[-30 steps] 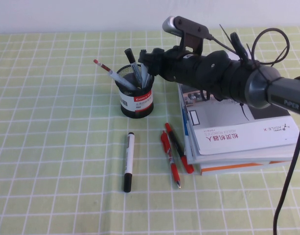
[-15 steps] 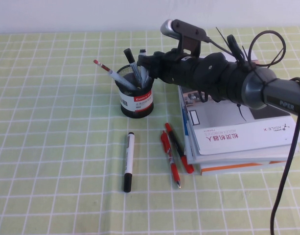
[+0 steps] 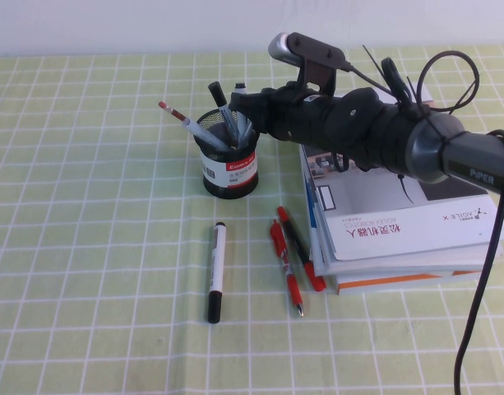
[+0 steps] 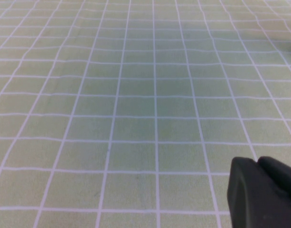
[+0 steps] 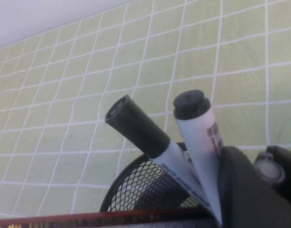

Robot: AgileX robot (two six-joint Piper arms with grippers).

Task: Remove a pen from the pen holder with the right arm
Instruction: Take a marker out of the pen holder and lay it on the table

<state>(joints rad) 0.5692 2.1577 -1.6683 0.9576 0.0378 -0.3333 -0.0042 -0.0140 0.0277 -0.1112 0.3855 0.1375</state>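
Note:
A black mesh pen holder (image 3: 229, 164) stands on the green checked cloth and holds several pens. A red-tipped pen (image 3: 182, 121) leans out to its left, and two black-capped markers (image 3: 219, 96) (image 5: 195, 126) stick up. My right gripper (image 3: 242, 102) is at the holder's right rim, among the pen tops. In the right wrist view its dark fingers (image 5: 242, 190) are shut on a pen with a round grey end (image 5: 268, 170). My left gripper (image 4: 257, 164) hangs over bare cloth, shut and holding nothing. It is outside the high view.
A black-and-white marker (image 3: 216, 271) and two red pens (image 3: 287, 265) lie on the cloth in front of the holder. A stack of books (image 3: 399, 222) lies to the right, under my right arm.
My right gripper has shifted slightly left into the pen tops and its fingers have closed. The holder and the loose pens have stayed put.

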